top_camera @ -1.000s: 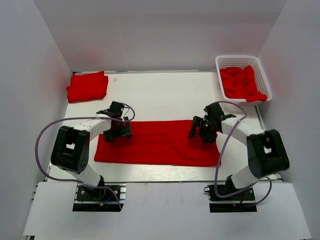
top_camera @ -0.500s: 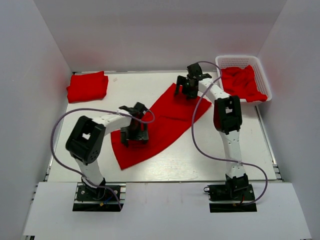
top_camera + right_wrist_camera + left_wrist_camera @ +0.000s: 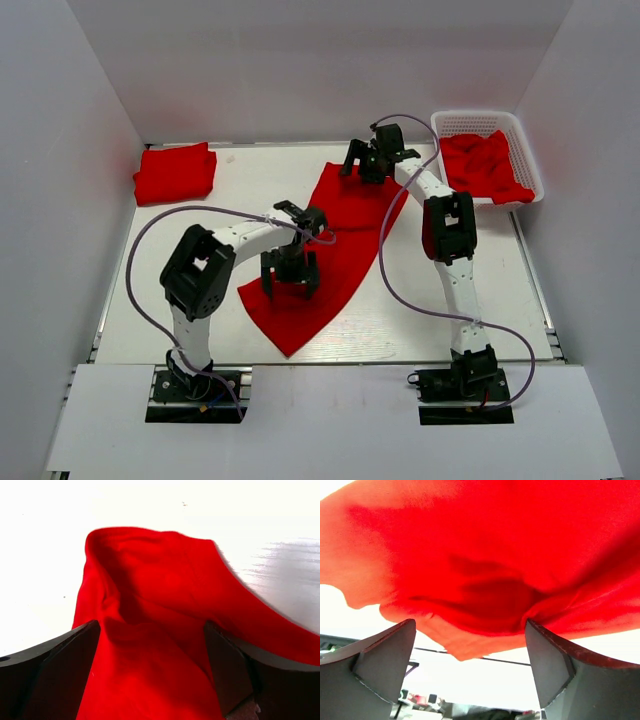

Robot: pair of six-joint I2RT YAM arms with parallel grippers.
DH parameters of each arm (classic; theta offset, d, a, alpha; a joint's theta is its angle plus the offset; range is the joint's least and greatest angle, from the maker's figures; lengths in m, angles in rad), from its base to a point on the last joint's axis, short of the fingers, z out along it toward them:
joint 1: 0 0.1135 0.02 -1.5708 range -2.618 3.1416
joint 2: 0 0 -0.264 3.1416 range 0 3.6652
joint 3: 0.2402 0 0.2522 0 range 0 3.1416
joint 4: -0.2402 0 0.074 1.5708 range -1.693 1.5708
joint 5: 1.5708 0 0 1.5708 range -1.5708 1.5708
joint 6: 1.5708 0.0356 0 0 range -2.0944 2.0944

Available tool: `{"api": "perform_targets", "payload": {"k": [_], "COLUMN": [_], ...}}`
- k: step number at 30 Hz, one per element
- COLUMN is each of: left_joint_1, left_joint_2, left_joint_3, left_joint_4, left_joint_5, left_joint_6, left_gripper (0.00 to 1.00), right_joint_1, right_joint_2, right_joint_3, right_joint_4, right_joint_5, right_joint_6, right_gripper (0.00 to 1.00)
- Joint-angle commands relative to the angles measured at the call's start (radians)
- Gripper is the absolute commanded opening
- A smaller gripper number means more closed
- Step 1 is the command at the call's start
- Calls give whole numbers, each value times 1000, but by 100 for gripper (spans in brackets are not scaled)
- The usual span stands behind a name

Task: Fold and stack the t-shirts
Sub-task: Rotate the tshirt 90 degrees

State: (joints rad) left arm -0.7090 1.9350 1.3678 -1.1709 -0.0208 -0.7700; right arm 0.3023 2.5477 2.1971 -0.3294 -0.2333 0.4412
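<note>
A bright red t-shirt (image 3: 345, 225), folded into a long strip, lies slantwise on the white table, from back centre down to front centre. My left gripper (image 3: 290, 283) sits on its near part, jaws wide open over the cloth (image 3: 485, 555). Its fingers (image 3: 385, 655) straddle the fabric's edge. My right gripper (image 3: 368, 165) rests at the strip's far end, open too, with wrinkled red fabric (image 3: 150, 595) lying between its fingers (image 3: 235, 665). A folded red t-shirt (image 3: 175, 172) lies at the back left.
A white lattice basket (image 3: 480, 118) at the back right holds crumpled red t-shirts (image 3: 485, 165). White walls close in the table on three sides. The right arm stretches far forward beside the basket.
The strip lay crosswise a second ago; it has swung round to a slant. My right gripper moved to the back with its end. My left gripper moved right and nearer.
</note>
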Motion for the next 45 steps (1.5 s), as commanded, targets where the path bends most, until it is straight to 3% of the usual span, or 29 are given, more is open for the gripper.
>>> {"api": "perform_targets", "payload": {"k": [1,7,10,14,18,23,29,36,45], "left_joint_1": [-7,-7,15,16,34,57,124,167,197], "left_joint_2": [-147,-275,-338,-370,-370,-407,-450,-459,-470], "left_joint_3": [112,227,179,88,79,-4,-197,-216,-216], "left_joint_4": [-116,-104,-33,56,57,102,301,292,301], "left_joint_5": [-86,-131,-131,-204,-289,-312,-145,-145,-110], "left_joint_6": [-55,24,61,94,94,94,129,161,210], "left_gripper": [100,100,100,100,100,100,100,100,100], "right_joint_1": [-8,17,46,98,159,207,239,230,215], "right_joint_2": [8,-191,-286,-359,-412,-481,-405,-268,-34], "right_joint_3": [20,-69,-120,-142,-210,-396,-378,-320,-77], "right_joint_4": [24,-28,-65,-166,-325,-306,-339,-353,-402], "right_joint_5": [12,163,335,434,511,516,516,483,517], "right_joint_6": [-34,-165,-191,-206,-118,51,97,122,79], "right_gripper": [90,90,90,90,90,90,90,90,90]}}
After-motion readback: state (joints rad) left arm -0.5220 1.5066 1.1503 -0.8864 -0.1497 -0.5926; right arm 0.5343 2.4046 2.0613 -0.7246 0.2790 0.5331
